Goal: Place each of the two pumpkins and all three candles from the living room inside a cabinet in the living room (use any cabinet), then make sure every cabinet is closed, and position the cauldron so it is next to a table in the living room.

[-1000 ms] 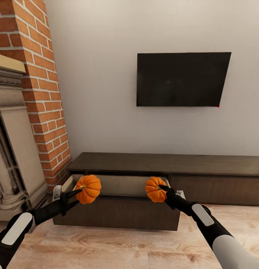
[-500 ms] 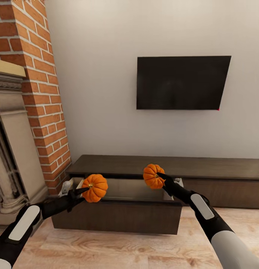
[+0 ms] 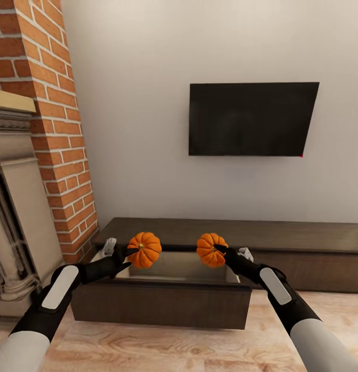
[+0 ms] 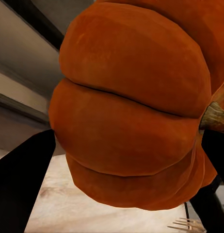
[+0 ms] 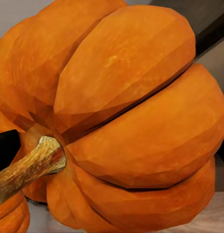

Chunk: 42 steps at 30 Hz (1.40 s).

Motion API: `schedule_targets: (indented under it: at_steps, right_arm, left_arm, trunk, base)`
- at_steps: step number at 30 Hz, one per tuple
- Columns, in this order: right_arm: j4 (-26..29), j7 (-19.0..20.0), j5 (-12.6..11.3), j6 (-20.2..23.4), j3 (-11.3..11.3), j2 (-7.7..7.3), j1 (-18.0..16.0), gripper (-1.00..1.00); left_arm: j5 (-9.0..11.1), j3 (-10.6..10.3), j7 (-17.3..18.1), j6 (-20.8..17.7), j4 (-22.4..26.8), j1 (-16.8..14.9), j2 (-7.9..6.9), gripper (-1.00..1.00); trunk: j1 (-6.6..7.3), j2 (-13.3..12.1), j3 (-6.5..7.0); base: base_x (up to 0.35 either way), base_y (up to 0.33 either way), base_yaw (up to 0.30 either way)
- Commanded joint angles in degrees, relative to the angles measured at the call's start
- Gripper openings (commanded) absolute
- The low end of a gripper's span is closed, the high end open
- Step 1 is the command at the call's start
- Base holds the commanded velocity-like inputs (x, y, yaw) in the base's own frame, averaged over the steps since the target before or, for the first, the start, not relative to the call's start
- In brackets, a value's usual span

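Both arms have reached forward over the past second. The left gripper (image 3: 131,254) now clasps one pumpkin (image 3: 144,249) and the right gripper (image 3: 223,251) the other pumpkin (image 3: 210,249), each held above the cabinet's open drawer (image 3: 163,299) just beneath them. Release looks likely next.

A long, low dark-brown cabinet (image 3: 282,235) was set on the pale wooden floor (image 3: 163,346), against the wall beside the brick column. Its left drawer (image 3: 163,302) was pulled out over the floor, and a pale interior was exposed.
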<state>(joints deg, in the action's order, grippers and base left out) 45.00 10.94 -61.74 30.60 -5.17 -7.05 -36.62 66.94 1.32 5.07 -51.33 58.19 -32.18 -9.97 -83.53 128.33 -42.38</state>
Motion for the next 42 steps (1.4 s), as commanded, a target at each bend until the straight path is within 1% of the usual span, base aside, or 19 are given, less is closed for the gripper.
schedule_targets:
  at_steps: [1, 4, 7, 9, 17, 20, 22, 25, 31, 42]
  right_arm:
    - [0.0, 0.1, 0.0, 0.1, -0.2, -0.05, 0.0, -1.00]
    - [0.1, 0.1, 0.1, -0.3, -0.2, 0.00, 0.0, -1.00]
    - [0.1, 0.0, 0.1, -0.9, -0.3, 0.01, 0.0, -1.00]
    - [0.2, -0.1, 0.1, -1.0, -0.3, 0.01, 0.0, -1.00]
    - [0.2, 0.0, 0.1, -1.1, -0.4, -0.04, 0.0, -1.00]
    - [0.2, 0.0, 0.1, -1.7, -0.4, 0.00, 0.0, -1.00]
    - [0.2, 0.2, 0.1, -3.0, -0.4, -0.02, 0.0, -1.00]
    - [0.3, 0.2, 0.1, -3.8, -0.4, -0.06, 0.0, -1.00]
    - [0.2, 0.1, 0.1, -4.1, -0.4, -0.02, 0.0, -1.00]
    - [0.2, 0.1, 0.1, -4.1, -0.5, 0.02, 0.0, -1.00]
  left_arm:
    - [-1.0, 0.1, 0.4, -0.2, 0.1, -0.1, 0.11, -1.00]
    - [-2.5, 0.1, 0.7, -0.2, 0.4, -0.1, 0.16, -1.00]
    - [-3.1, 0.1, 0.7, -0.1, 0.2, -0.1, 0.39, -1.00]
    - [-3.5, 0.1, 0.8, 0.7, 0.2, -0.1, 0.41, -1.00]
    - [-3.6, 0.6, 1.2, 1.1, -0.3, -0.1, -0.32, -1.00]
    - [-3.5, 0.7, 1.1, 1.1, -0.3, -0.1, -0.29, -1.00]
    - [-3.5, 0.7, 1.1, 1.1, -0.3, -0.1, -0.31, -1.00]
    - [-3.5, 0.7, 1.1, 1.1, -0.4, -0.1, -0.44, -1.00]
    - [-3.5, 0.6, 1.2, 1.1, -2.6, -0.1, -0.44, -1.00]
    - [-3.4, 0.6, 1.2, 1.1, -2.9, -0.1, -0.56, -1.00]
  trunk:
    - [0.24, -0.4, 0.12]
    - [0.90, -1.6, 0.66]
    - [1.55, -2.8, 1.20]
    - [1.99, -3.6, 1.55]
    - [3.75, -6.8, 2.99]
    - [3.75, -6.8, 2.99]
    - [3.75, -6.8, 2.99]
    - [3.75, -6.8, 2.99]
    - [3.75, -6.8, 2.99]
    - [3.75, -6.8, 2.99]
  base:
    - [0.000, 0.000, 0.000]
    - [0.000, 0.000, 0.000]
    - [0.000, 0.000, 0.000]
    - [0.000, 0.000, 0.000]
    - [0.000, 0.000, 0.000]
    - [0.044, 0.000, 0.000]
    - [0.238, 0.000, 0.000]
    - [0.292, 0.000, 0.000]
    - [0.310, 0.016, 0.000]
    - [0.285, 0.148, 0.000]
